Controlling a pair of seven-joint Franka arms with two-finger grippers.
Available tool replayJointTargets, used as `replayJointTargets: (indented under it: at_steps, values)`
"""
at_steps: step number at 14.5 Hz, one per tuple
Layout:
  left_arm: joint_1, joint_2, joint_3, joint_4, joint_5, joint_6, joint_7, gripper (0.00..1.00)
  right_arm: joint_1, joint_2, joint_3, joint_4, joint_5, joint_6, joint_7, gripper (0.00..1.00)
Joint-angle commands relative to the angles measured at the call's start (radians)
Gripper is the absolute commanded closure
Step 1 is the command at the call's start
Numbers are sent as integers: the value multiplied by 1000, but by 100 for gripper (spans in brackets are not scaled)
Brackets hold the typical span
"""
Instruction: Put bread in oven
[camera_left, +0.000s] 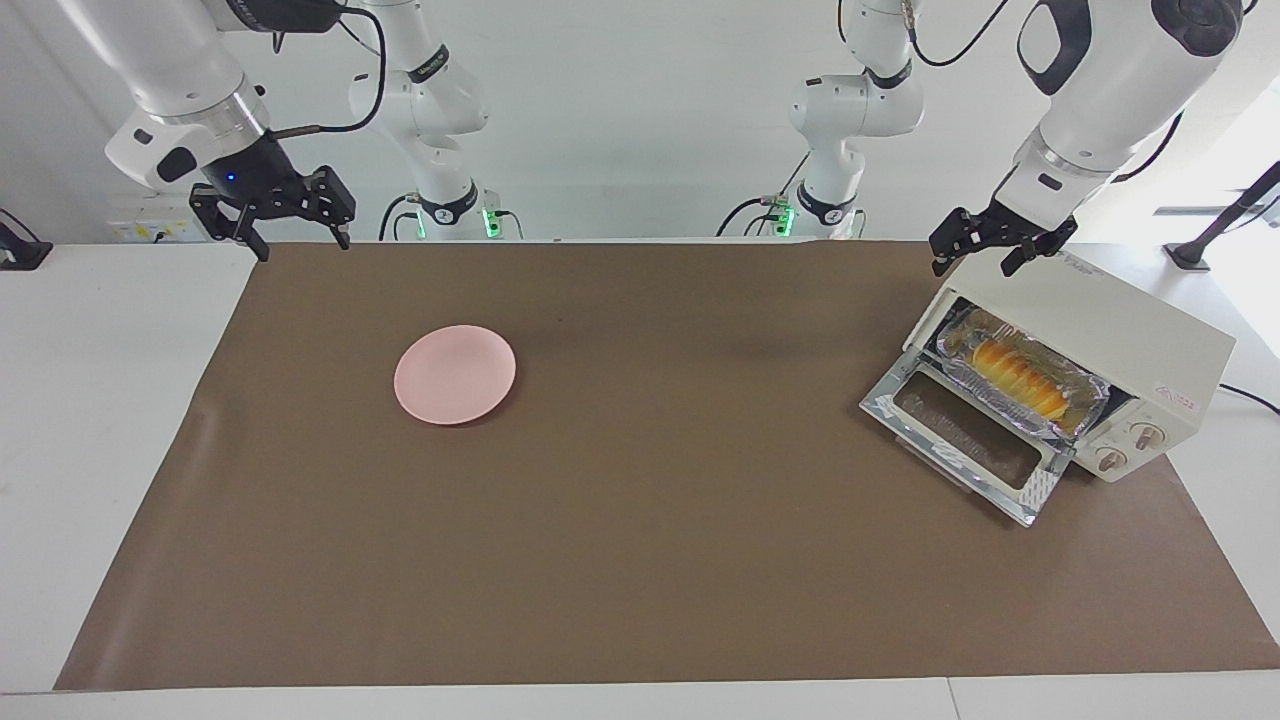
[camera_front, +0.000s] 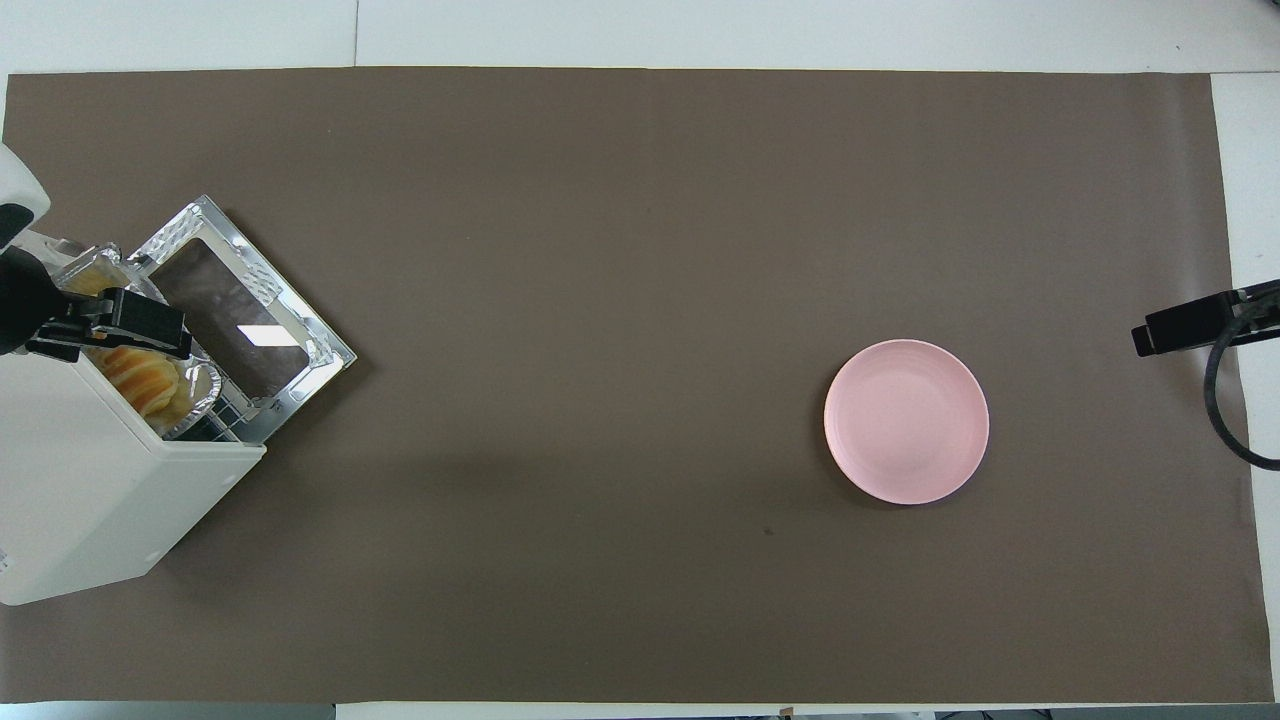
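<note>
bread: golden, ridged, lying in foil tray inside oven | my left gripper: hanging spread over oven | my right gripper: waiting, spread

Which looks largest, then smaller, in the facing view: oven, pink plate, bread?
1. Oven, with its door down.
2. Pink plate.
3. Bread, lying in the foil tray inside the oven; partly hidden, so its full length is unsure.

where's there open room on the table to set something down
The widest bare stretch of brown mat lies between the pink plate and the oven. It is crowded only at the left arm's end: the oven's dropped door, the foil tray with the bread, and the left gripper above.
</note>
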Motion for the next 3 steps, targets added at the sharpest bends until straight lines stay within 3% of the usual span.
replayJointTargets:
  at_steps: [1,3]
  values:
    - [2,3,4,9,-17,9,11,0,-10,-19,7,-16,14,-10,13,0]
    - [4,3,4,10,-17,11,11,0,-10,-19,7,-16,14,-10,13,0]
